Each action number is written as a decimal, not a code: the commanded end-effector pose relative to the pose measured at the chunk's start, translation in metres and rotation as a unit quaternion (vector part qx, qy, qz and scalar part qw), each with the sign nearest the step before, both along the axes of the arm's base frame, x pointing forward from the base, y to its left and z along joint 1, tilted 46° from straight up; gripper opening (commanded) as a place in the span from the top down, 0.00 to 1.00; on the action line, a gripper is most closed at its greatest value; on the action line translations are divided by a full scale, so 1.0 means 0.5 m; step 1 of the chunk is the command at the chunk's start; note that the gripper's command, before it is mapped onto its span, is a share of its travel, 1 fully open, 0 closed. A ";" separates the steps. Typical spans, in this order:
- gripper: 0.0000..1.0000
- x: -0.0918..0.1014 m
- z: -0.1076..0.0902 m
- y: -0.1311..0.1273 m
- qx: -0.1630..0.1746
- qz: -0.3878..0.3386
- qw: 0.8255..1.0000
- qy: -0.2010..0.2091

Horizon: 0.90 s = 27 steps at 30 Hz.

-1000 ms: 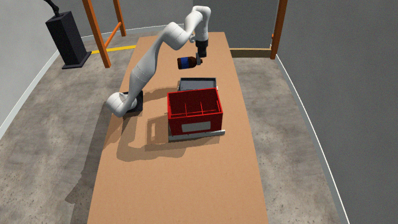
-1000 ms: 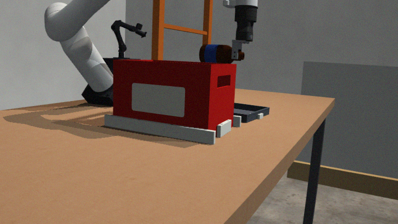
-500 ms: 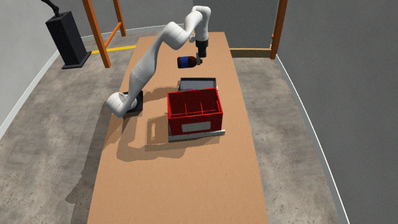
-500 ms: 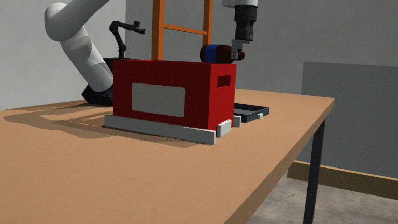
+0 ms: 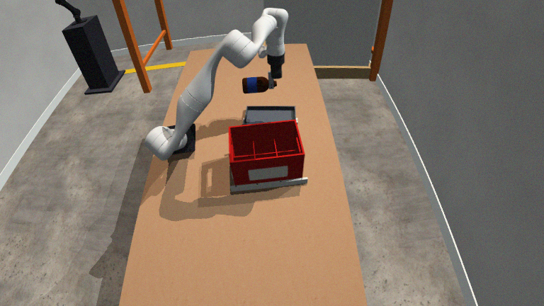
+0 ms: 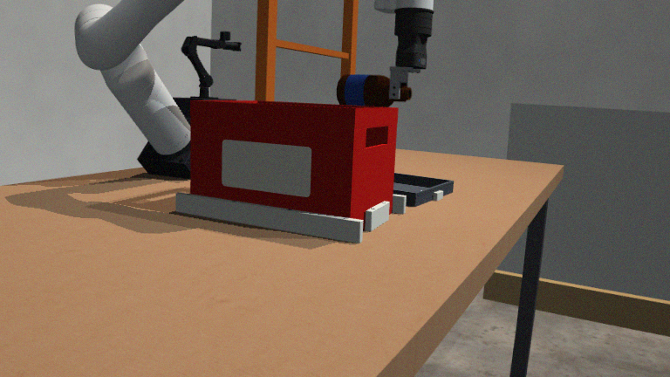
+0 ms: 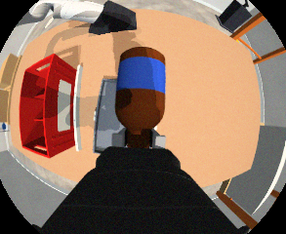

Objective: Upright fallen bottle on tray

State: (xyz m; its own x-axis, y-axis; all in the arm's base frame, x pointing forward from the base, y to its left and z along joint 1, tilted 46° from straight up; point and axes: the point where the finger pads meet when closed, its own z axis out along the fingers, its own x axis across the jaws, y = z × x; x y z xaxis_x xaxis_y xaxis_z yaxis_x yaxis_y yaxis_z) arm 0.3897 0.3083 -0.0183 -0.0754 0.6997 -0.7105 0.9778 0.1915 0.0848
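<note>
A brown bottle with a blue label hangs on its side in the air, high above the table. My gripper points down and is shut on the bottle's neck. The dark grey tray lies flat on the table, below the bottle and a little nearer the crate. The red crate stands between grey rails right in front of the tray, with its dividers showing.
The brown table stretches long in front of the crate. My arm's base sits left of the crate. Orange rack posts and a grey box stand beyond the table's far end.
</note>
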 end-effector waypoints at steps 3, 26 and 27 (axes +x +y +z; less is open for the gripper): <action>1.00 0.000 0.002 0.002 0.001 0.001 1.000 0.000; 1.00 -0.001 0.001 0.002 0.005 -0.014 1.000 -0.015; 1.00 -0.001 0.001 0.002 0.006 -0.018 1.000 -0.019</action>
State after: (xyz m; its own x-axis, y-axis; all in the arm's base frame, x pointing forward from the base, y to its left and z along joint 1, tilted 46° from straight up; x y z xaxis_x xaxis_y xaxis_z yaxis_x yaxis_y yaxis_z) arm 0.3896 0.3082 -0.0188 -0.0336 0.7072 -0.7062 0.9804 0.1607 0.1142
